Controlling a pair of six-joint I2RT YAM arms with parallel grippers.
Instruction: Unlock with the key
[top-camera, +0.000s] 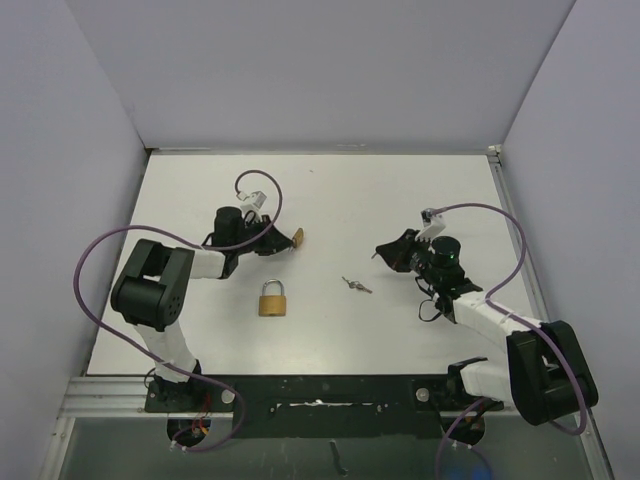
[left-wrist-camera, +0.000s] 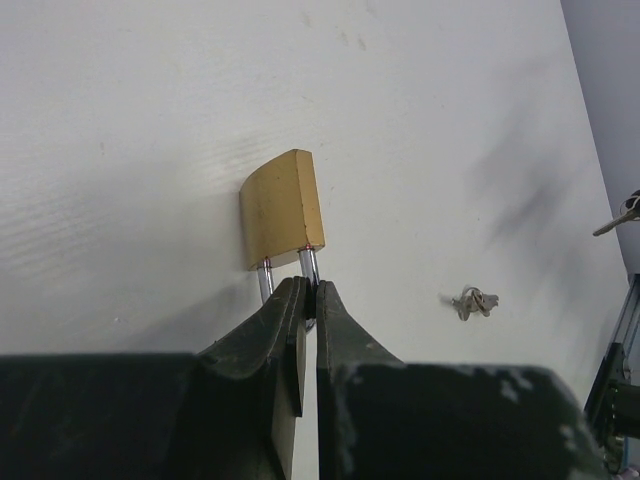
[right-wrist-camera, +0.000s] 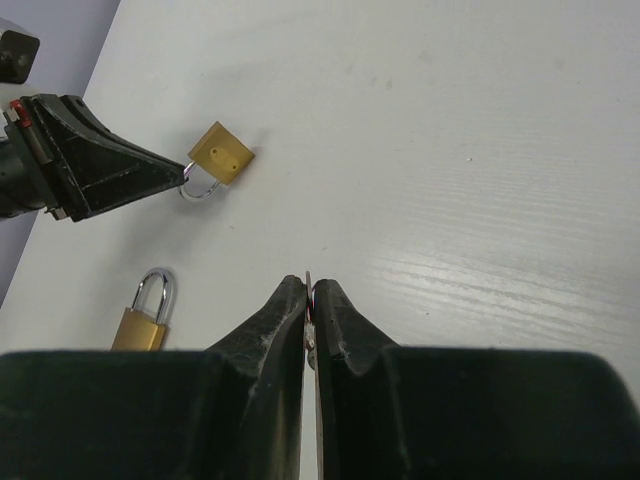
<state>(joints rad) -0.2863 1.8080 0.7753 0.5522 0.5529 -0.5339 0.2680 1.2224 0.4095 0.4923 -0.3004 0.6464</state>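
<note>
The padlock (left-wrist-camera: 283, 210) hangs just beyond the tips of the left gripper (left-wrist-camera: 310, 292), which is pinched tight on its shackle. The brass body points away from the fingers and is clear of the table (top-camera: 400, 190). Facing it, well apart, the right gripper (right-wrist-camera: 308, 290) is clamped on the key (right-wrist-camera: 309, 280), with only a sliver of blade showing past its tips (the teeth are too small to read). Between the two grippers, nearer the arm bases, a second padlock (top-camera: 273, 299) and a small key bunch (top-camera: 355, 285) lie untouched. The step in hand looks like bringing key to lock. Next, the right gripper must close the gap and line the blade up with the keyway in the body's end face, while the left gripper holds steady.
</note>
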